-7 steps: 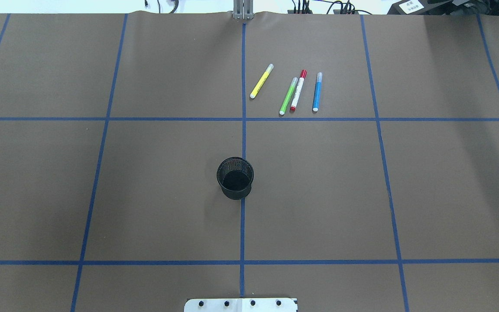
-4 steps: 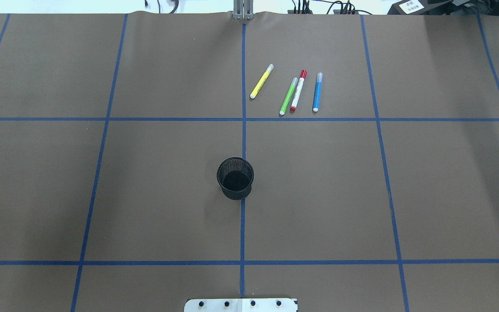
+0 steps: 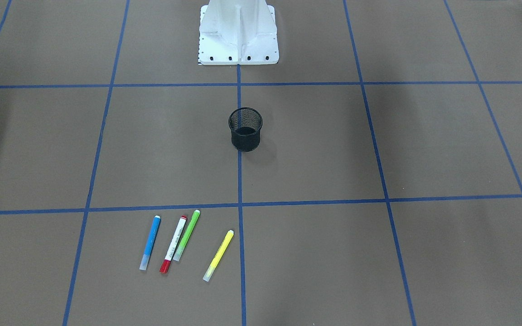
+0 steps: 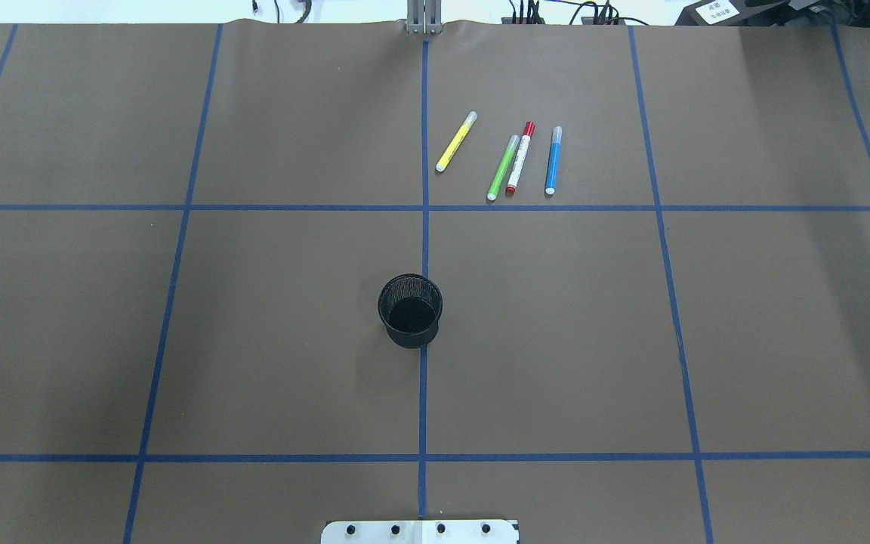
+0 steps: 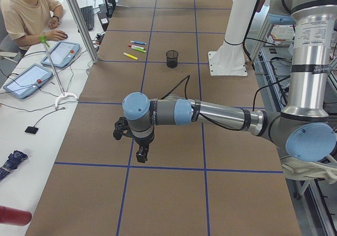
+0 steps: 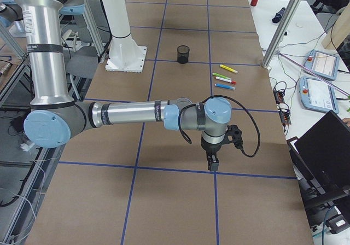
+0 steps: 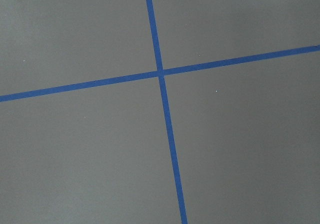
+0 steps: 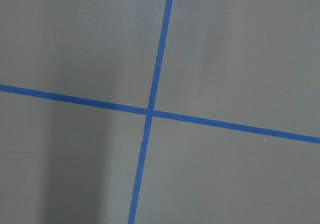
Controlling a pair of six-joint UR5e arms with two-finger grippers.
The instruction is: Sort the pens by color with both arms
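Observation:
Four pens lie side by side on the brown table cover at the far right of centre: yellow (image 4: 456, 142), lime green (image 4: 503, 168), white with red cap (image 4: 519, 159), blue (image 4: 553, 160). They also show in the front view: blue (image 3: 150, 242), red-capped (image 3: 173, 244), green (image 3: 186, 235), yellow (image 3: 218, 256). My left gripper (image 5: 141, 154) hangs over the table's left end, far from the pens. My right gripper (image 6: 211, 162) hangs over the right end. I cannot tell whether either is open or shut. Both wrist views show only bare cover and blue tape.
A black wire-mesh pen cup (image 4: 410, 310) stands upright at the table's centre, on the middle tape line. The white base pedestal (image 3: 238, 31) is at the robot's edge. A person sits at a side desk (image 5: 31, 15) with tablets.

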